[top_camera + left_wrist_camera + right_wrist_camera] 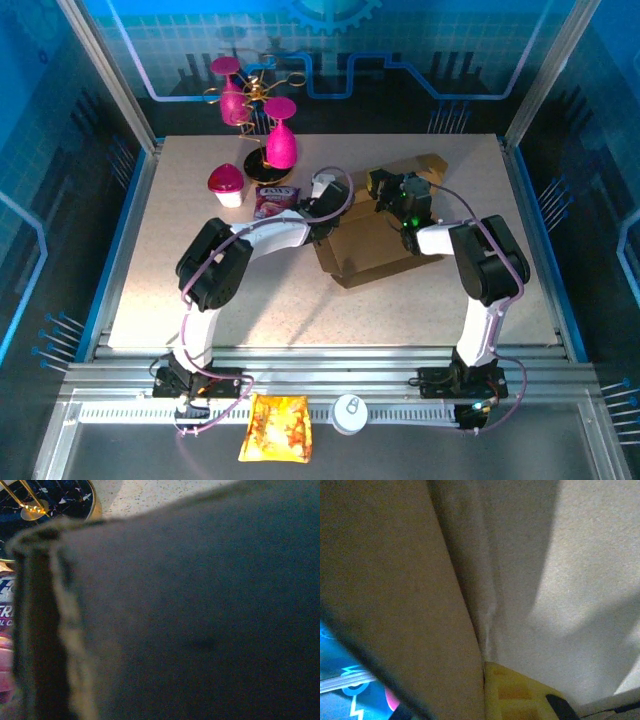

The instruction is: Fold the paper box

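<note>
**Task item.** The paper box [385,240], plain brown cardboard, lies on the bench [300,300] between the two sets of fingers. One flap is raised at its far edge, just behind the right fingers.

**Left fingers** [322,222]. In the top view they sit at the box's left edge, touching or very nearly touching the cardboard. In the left wrist view a dark cardboard panel [200,620] stands directly in front of the lens and hides the tips. Whether they are spread or pinching cannot be told.

**Right fingers** [385,190]. They sit at the box's far edge, against the raised flap, and are pressed together. In the right wrist view one yellow finger [512,695] lies right beside a brown panel [395,605], with bare bench surface [590,580] on its other side. Whether cardboard is caught between the fingers cannot be told.

**Surroundings.**
- A pink snack packet [275,200] lies just left of the left fingers, apart from the box.
- Beyond the packet stands a gold rack [262,165] holding pink glasses.
- A pink-topped cup [227,185] sits left of the packet.
- A yellow packet [275,428] lies on the front rail, well in front of both sets of fingers.
</note>
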Motion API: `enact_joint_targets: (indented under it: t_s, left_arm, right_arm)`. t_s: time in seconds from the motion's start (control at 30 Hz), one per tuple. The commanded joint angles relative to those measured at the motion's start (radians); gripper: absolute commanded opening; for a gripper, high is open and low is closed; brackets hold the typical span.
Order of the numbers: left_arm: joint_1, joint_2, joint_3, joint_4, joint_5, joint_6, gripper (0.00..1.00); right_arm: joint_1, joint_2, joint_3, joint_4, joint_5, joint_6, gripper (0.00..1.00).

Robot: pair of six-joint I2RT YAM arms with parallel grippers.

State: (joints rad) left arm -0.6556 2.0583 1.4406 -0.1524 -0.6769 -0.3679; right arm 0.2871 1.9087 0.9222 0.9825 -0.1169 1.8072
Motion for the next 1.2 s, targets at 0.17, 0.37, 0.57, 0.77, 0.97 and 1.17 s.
enact_joint_targets:
  t_s: [0.17, 0.37, 0.57, 0.77, 0.97, 1.17]
  left_arm:
    - [0.055, 0.072, 0.037, -0.071, 0.006, -0.048, 0.01]
    - [0.054, 0.042, 0.043, -0.110, -0.025, -0.056, 0.00]
    - [0.061, -0.031, 0.044, -0.148, -0.001, -0.007, 0.00]
    - [0.101, -0.106, 0.088, -0.282, 0.123, 0.003, 0.00]
    - [0.145, -0.146, 0.205, -0.475, 0.286, 0.011, 0.00]
    - [0.159, -0.157, 0.310, -0.662, 0.421, -0.038, 0.00]
  right_arm:
    - [0.020, -0.050, 0.008, 0.001, -0.088, 0.035, 0.00]
    - [0.024, -0.087, 0.025, -0.066, -0.072, 0.031, 0.16]
    - [-0.017, -0.299, 0.048, -0.437, -0.037, -0.123, 0.58]
    - [-0.149, -0.526, 0.123, -0.885, -0.026, -0.320, 0.76]
    - [-0.312, -0.583, 0.308, -1.284, -0.067, -0.581, 0.68]
    - [-0.351, -0.488, 0.500, -1.544, -0.094, -0.753, 0.55]
